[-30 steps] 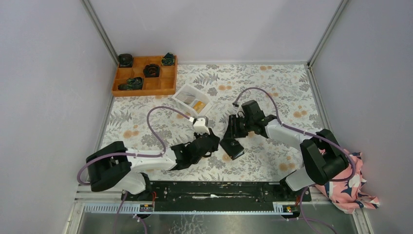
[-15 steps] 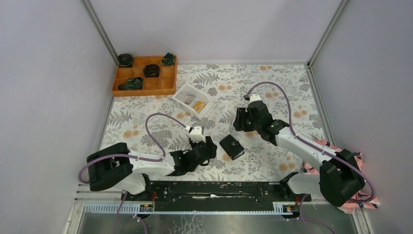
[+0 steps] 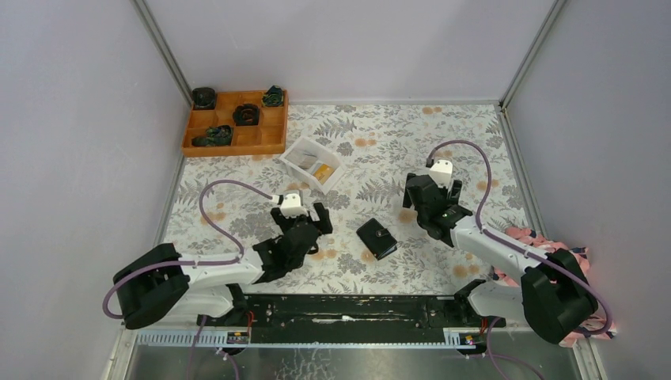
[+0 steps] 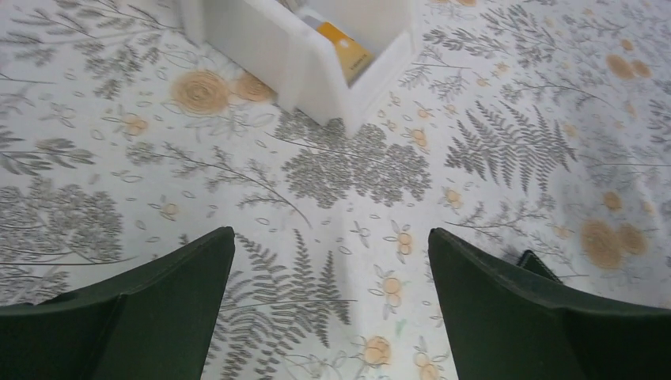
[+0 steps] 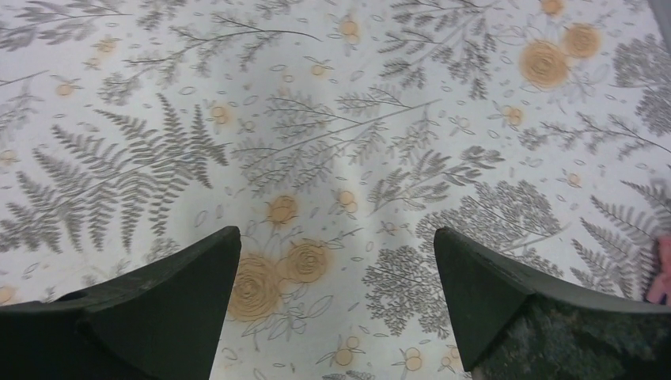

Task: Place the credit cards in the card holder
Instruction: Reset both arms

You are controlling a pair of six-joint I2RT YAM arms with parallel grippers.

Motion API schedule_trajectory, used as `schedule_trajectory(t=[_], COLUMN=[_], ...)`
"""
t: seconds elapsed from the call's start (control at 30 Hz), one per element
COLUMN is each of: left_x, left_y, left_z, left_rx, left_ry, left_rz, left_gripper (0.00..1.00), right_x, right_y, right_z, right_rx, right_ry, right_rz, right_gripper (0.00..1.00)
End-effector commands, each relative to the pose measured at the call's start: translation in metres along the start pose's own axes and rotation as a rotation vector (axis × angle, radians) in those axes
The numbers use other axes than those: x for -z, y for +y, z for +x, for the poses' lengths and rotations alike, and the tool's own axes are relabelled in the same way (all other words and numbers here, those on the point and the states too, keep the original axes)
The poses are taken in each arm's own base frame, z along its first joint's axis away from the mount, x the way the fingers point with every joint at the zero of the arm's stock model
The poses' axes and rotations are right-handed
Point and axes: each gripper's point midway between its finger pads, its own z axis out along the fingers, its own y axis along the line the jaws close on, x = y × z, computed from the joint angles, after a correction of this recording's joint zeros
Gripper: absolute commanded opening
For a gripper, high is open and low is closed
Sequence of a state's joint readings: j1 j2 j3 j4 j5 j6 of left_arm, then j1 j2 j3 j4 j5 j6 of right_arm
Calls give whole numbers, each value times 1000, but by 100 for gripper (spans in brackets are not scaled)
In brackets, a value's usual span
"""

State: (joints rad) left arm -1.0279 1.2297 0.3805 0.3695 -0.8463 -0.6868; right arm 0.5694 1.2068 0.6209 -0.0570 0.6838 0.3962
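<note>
The card holder [image 3: 377, 238] lies shut and flat on the floral table, between my two arms and apart from both. Its black corner [image 4: 536, 264] peeks out behind the right finger in the left wrist view. An orange-yellow credit card [image 3: 322, 171] [image 4: 345, 49] and a whitish one [image 3: 301, 157] sit in the white tray [image 3: 335, 161] [image 4: 261, 47]. My left gripper [image 3: 300, 211] [image 4: 331, 239] is left of the holder, open and empty, facing the tray. My right gripper [image 3: 432, 190] [image 5: 336, 237] is to the holder's right, open over bare tablecloth.
An orange compartmented box [image 3: 274, 136] with dark parts stands at the back left corner. A pink patterned cloth [image 3: 571, 301] [image 5: 663, 273] lies at the right edge by the right arm's base. Grey walls close in the table on three sides.
Both grippers have opened and drawn back from the card holder, the left one leftwards and the right one rightwards. The holder still lies flat.
</note>
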Motion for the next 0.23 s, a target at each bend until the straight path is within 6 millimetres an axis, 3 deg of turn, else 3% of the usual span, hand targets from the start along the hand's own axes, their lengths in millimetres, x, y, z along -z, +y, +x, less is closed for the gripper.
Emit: schedule_trajectory(t=[0.0,0.2], left_x=[0,1], left_y=[18,27], left_z=[-26,-24], left_rx=[-17,-30], left_ry=[-120,-123], left_rz=[-58,-72], left_gripper=[100,100], right_x=[1,8], right_y=[-18,-20], right_z=[-16,-18], right_rx=[-59,-83], right_ry=[-59,-129], right_rz=[129,59], right_gripper=[100,99])
